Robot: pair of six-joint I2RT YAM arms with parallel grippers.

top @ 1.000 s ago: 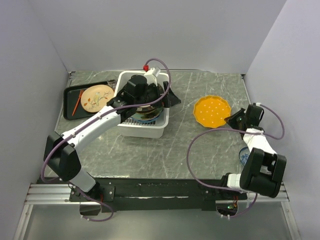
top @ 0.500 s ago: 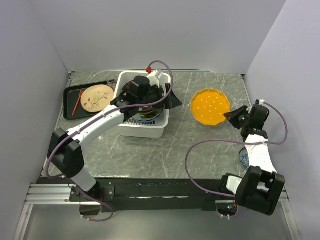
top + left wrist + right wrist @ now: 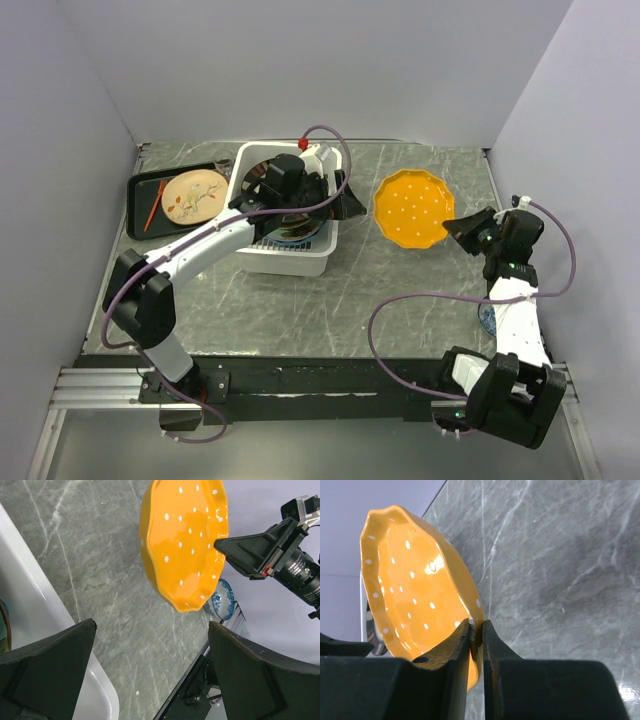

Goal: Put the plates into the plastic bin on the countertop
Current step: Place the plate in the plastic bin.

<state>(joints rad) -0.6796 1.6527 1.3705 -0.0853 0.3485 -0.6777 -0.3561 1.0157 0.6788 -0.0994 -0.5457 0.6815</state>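
Observation:
An orange dotted plate [image 3: 412,208] hangs tilted over the countertop [image 3: 400,290], right of the plastic bin [image 3: 285,262]. My right gripper [image 3: 452,226] is shut on its right rim. The right wrist view shows the rim pinched between the fingertips [image 3: 477,627] and the plate [image 3: 415,585] standing steeply. My left gripper [image 3: 335,200] hovers open over the bin's right wall [image 3: 30,605], with nothing between its fingers [image 3: 50,665]. It faces the orange plate [image 3: 185,545]. Stacked plates [image 3: 292,228] lie in the bin, half hidden by the left arm.
A black tray [image 3: 140,205] at the back left carries a tan patterned plate [image 3: 193,195] and a red stick. A blue patterned plate [image 3: 487,318] lies at the counter's right edge, by the right arm; it also shows as the blue plate [image 3: 222,600]. Walls close in on three sides.
My right gripper has carried the orange plate up and leftward toward the bin, tilting it more steeply. The left gripper has lowered slightly over the bin, still open.

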